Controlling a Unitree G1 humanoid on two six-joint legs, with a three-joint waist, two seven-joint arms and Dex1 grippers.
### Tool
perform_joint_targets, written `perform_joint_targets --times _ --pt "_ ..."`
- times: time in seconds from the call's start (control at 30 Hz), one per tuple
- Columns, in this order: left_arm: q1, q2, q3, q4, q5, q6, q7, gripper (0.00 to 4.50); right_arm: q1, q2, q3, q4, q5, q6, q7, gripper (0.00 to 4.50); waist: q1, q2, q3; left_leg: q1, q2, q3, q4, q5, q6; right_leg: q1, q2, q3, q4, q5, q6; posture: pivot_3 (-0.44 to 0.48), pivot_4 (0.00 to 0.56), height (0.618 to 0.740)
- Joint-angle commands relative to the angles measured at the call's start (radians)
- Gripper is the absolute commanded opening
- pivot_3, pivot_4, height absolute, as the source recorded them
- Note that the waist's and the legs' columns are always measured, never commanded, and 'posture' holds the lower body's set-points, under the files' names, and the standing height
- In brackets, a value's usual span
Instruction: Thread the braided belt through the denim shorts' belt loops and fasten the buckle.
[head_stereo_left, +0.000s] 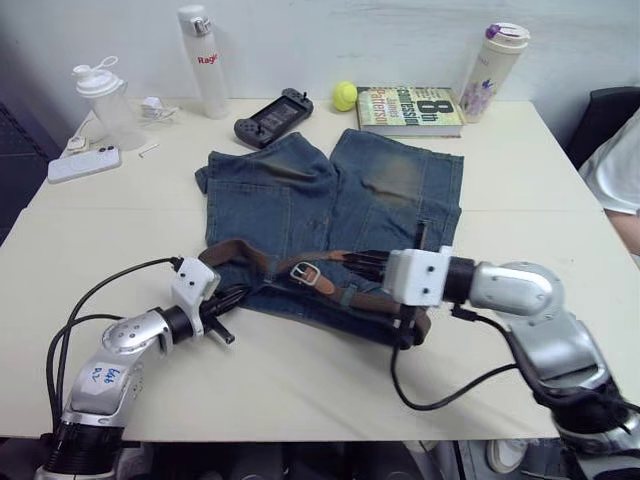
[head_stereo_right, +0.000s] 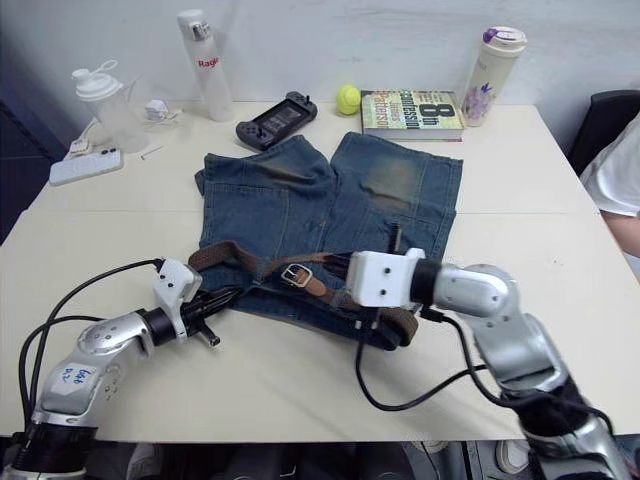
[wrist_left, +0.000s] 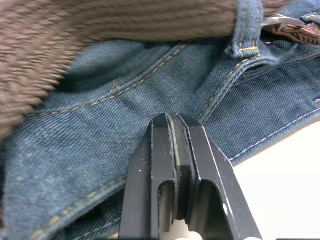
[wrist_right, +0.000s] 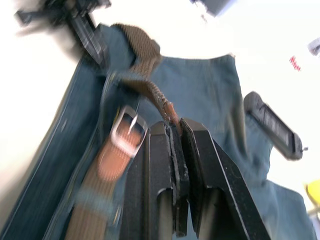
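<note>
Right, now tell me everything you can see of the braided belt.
The braided belt is a dark-brown woven strap, leather-look, lying along the waistband of the denim shorts at the table's near side. It runs under at least one belt loop. Its silver buckle lies flat near the middle, unfastened, and a tan-tipped end crosses beside it. The right end effector is shut on that free end. The left end effector is shut, resting on the denim just below the strap.

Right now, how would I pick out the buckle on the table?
Find the denim shorts spread mid-table, waistband toward the robot. Along that waistband lies the braided belt. The buckle sits near the waistband's middle, between the two end effectors: a small silver rectangular frame, the only bright metal on the brown strap.
</note>
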Motion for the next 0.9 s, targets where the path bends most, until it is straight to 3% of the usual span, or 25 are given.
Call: perform_joint_targets --times 0.03,0.23,0.57,0.67,0.8,0.9 --pt "0.032 -0.007 0.016 0.074 0.023 0.039 0.014 0.13 0.009 -0.046 -0.082 -0.014 0.007 -0.049 0.004 0.00 -0.002 0.001 0.000 0.001 0.000 0.000 0.000 0.000 0.000 0.000 0.000 0.000 0.000 0.000 0.000 0.000 0.150 0.740" --pt "0.044 -0.006 0.016 0.073 0.029 0.038 0.002 0.13 0.006 -0.094 -0.098 0.042 -0.046 -0.085 -0.023 0.00 -0.004 0.002 -0.001 0.002 0.000 0.000 -0.002 0.001 -0.001 0.000 0.000 0.000 0.001 0.000 0.000 0.000 0.150 0.740" --pt "0.031 -0.051 0.112 -0.004 -0.030 -0.017 0.008 0.13 -0.033 -0.005 0.016 -0.041 -0.003 -0.045 -0.023 0.00 -0.006 0.002 -0.001 0.001 0.001 0.000 -0.002 0.001 -0.001 -0.001 0.001 0.000 0.002 0.000 0.000 0.000 0.150 0.740" --pt "0.037 -0.040 0.149 -0.067 -0.073 -0.011 -0.018 0.98 -0.055 0.027 0.043 -0.049 0.003 -0.028 -0.025 0.00 -0.005 0.000 0.000 0.001 0.001 0.000 -0.002 0.001 -0.002 -0.002 0.001 0.000 0.001 0.000 0.000 0.000 0.150 0.740" --pt "0.144 -0.005 0.235 -0.317 -0.186 0.054 -0.041 2.63 -0.123 0.070 0.095 -0.016 -0.017 -0.009 -0.028 0.00 -0.008 -0.002 0.001 -0.001 0.001 0.000 -0.002 0.001 -0.001 -0.002 0.000 0.000 -0.001 0.000 0.000 0.000 0.150 0.740" --pt "0.185 0.012 0.243 -0.431 -0.192 0.063 -0.029 2.63 -0.153 0.089 0.119 -0.001 -0.038 -0.015 -0.032 0.00 -0.007 -0.003 0.002 -0.001 0.001 -0.001 -0.002 0.001 -0.001 -0.002 0.000 0.000 -0.002 0.000 0.000 0.000 0.150 0.740"
